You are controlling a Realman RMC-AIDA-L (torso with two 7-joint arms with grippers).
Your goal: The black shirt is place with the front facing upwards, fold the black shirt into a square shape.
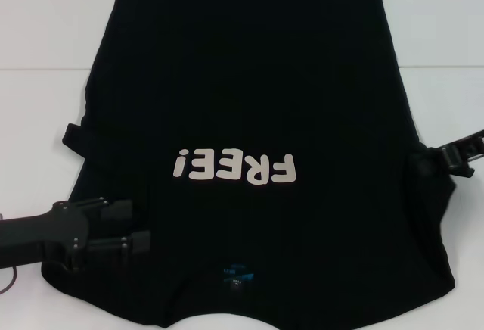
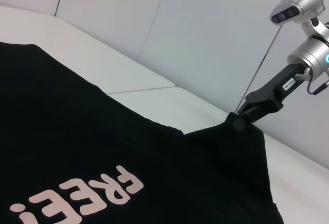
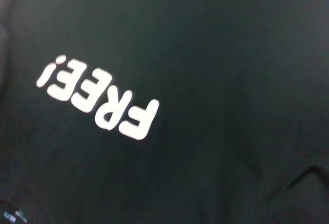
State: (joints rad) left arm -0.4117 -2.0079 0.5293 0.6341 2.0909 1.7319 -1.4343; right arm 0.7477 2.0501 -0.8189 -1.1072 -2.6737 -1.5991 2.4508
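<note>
The shirt (image 1: 249, 103) lies chest-up across the table (image 1: 45, 57), collar at the near edge, with the right gripper (image 1: 442, 156) pinching its right sleeve and the left gripper (image 1: 125, 228) spread open over the near-left shoulder.

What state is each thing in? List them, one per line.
Shirt: spread front up on the table, its right edge lifted in a peak.
Right hand: shut on the shirt's right edge, holding it up.
Left hand: open, low over the shirt's left shoulder area.
</note>
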